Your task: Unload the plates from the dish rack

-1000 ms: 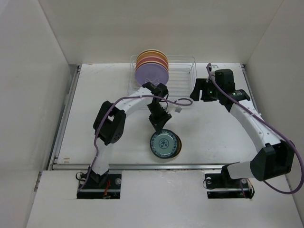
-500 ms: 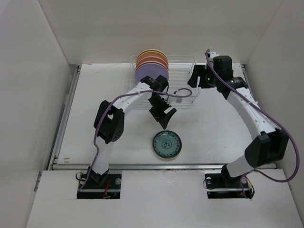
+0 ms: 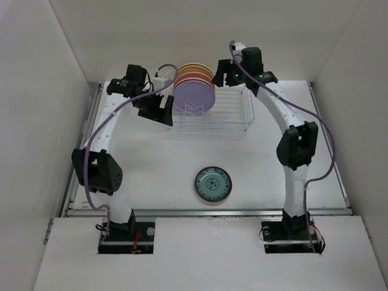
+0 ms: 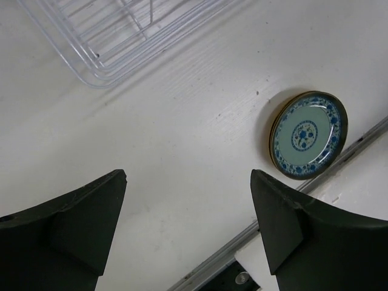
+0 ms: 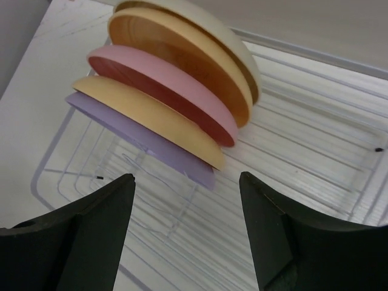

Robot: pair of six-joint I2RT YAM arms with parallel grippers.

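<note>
The white wire dish rack point(image 3: 224, 112) stands at the back of the table. Several plates stand on edge in its left end: a lavender plate point(image 3: 193, 98) in front, with pink and yellow-cream ones behind. In the right wrist view they fan out as lavender point(image 5: 148, 144), yellow point(image 5: 142, 115), pink point(image 5: 163, 91), amber point(image 5: 182, 57) and cream point(image 5: 209, 30). My right gripper point(image 3: 222, 75) hovers open above the rack point(image 5: 315, 127), just right of them point(image 5: 187, 182). My left gripper point(image 3: 161, 111) is open and empty left of the rack point(image 4: 188, 182). A small blue-green patterned plate point(image 3: 213, 185) point(image 4: 309, 134) lies flat on the table, an amber rim showing under it.
White walls close in the table at the back and on both sides. A metal rail point(image 3: 206, 212) runs along the near edge. The rack's right part holds only bare wires point(image 3: 233, 103). The rack's corner point(image 4: 103, 60) shows at the top of the left wrist view.
My left gripper opened, left the blue-green plate flat on the table and swung back to the rack's left side. My right arm moved left and back, over the rack beside the plates.
</note>
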